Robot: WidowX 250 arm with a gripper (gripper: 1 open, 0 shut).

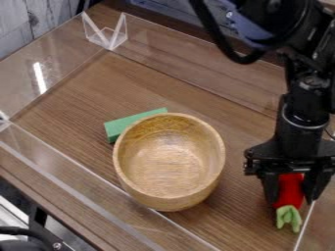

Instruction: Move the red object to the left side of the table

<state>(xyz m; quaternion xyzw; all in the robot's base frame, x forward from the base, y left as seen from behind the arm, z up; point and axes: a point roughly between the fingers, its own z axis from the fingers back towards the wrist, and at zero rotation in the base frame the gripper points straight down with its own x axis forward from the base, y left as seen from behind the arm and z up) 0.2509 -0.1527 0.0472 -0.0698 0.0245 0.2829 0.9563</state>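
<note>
The red object [289,189] is a small red toy fruit at the right near corner of the table [92,98]. Its light-green stem [284,218] points toward the front edge. My gripper [289,182] comes straight down over it from the black arm, and its dark fingers [261,169] press against both sides of the red body. The fruit's lower end still rests at table level. The fingers hide part of the fruit.
A wooden bowl [169,160] stands just left of the gripper, with a flat green piece [131,123] tucked behind its far left rim. Low clear acrylic walls [39,74] border the tabletop, and a clear folded stand [105,31] sits at the back left.
</note>
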